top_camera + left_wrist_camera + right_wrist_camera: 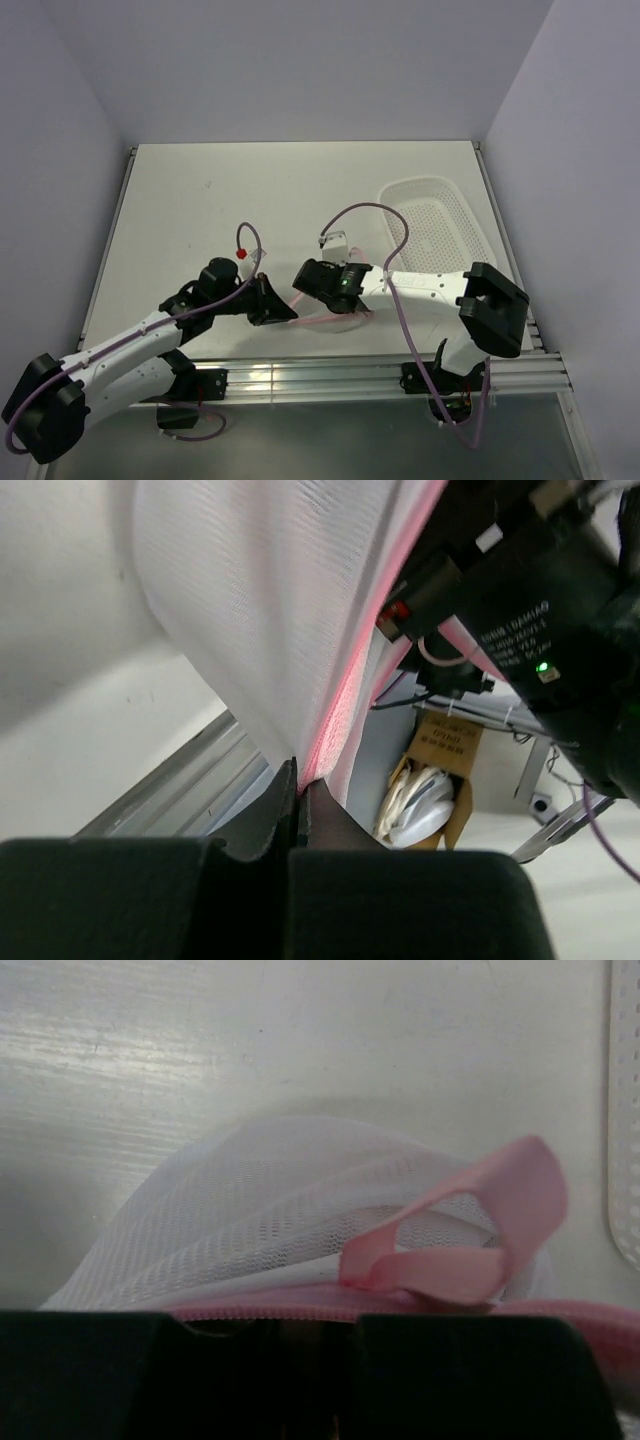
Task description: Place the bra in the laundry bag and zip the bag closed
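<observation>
Left wrist view: a few lines of small white print on the black housing (515,620) of the right arm. I can see capitals and digits but cannot read them reliably. The cardboard box (447,742) in the background carries dark print, too blurred to read. I find nothing legible in the other two views.

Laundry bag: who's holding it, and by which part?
Left fingers pinch the laundry bag by its pink zipper rim. Right fingers sit at the rim too, beside the pink loop; their grip cannot be told.
</observation>
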Controlling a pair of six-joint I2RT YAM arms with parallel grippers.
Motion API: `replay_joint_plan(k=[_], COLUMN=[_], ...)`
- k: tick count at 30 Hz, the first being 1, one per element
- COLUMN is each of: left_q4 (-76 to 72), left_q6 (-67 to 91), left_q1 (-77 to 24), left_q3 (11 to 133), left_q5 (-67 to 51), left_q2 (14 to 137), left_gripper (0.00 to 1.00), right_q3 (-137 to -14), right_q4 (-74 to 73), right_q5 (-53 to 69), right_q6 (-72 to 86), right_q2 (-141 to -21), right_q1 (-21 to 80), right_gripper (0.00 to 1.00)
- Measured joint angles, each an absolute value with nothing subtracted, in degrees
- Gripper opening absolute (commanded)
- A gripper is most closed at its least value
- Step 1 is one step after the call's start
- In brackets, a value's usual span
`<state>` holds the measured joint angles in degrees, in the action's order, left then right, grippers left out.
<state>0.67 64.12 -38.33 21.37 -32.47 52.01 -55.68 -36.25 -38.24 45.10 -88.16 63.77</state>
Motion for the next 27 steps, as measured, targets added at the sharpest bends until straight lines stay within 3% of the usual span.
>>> replay_joint_plan(k=[6,10,19,27], left_q4=[-0.5,-1.6,-5.4,-8.0], left_q6=[64.2,64.7,67.4,69.8], left_q1=[-44.8,-47.5,-48.5,-48.5], left_q3=[21.4,21.4,21.3,21.2], left_q5=[-27.6,-25.4,-22.5,-21.0], left_q2=[53.9,54.8,56.7,58.0], left_gripper=[0.0,0.0,0.0,0.0], right_q3=[-58.8,-60.2,-66.2,-71.4], right_q4=[-37.2,-37.4,-40.3,-42.4], right_q5=[-36.6,-35.5,-33.9,-33.2], right_q6=[43.8,43.3,41.7,40.4], right_q2=[-93.0,-95.1,-95.0,-93.9], right_q1=[63.8,63.8,63.9,63.9], right_gripper=[0.09,0.25,0.48,0.56])
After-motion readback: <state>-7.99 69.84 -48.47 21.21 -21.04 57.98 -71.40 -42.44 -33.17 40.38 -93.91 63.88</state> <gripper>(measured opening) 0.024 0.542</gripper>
